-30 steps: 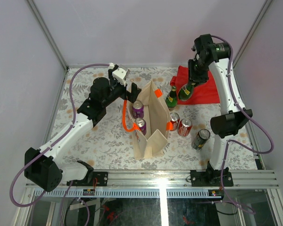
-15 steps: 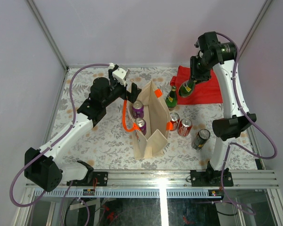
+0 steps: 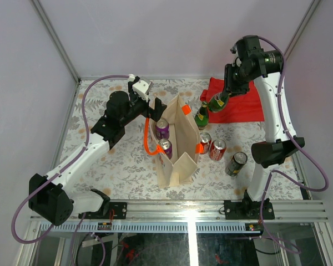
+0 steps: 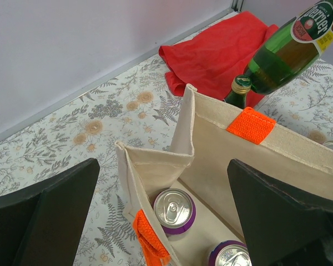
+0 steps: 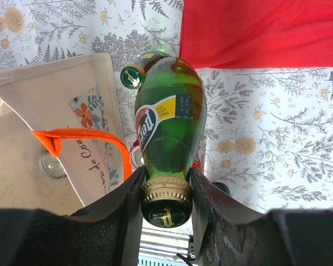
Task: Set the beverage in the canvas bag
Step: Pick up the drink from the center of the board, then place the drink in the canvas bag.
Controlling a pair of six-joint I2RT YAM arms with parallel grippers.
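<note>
right gripper [image 5: 166,189] pinching green bottle [image 5: 169,124] by its neck, bottle aloft and tilted at the red cloth [image 3: 241,104] edge, right of the canvas bag [image 3: 177,147], left gripper [image 4: 164,183] spread wide, empty, by bag's mouth

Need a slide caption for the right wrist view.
Jaws of the right gripper clamp a green bottle by its neck, aloft beside the canvas bag.
</note>
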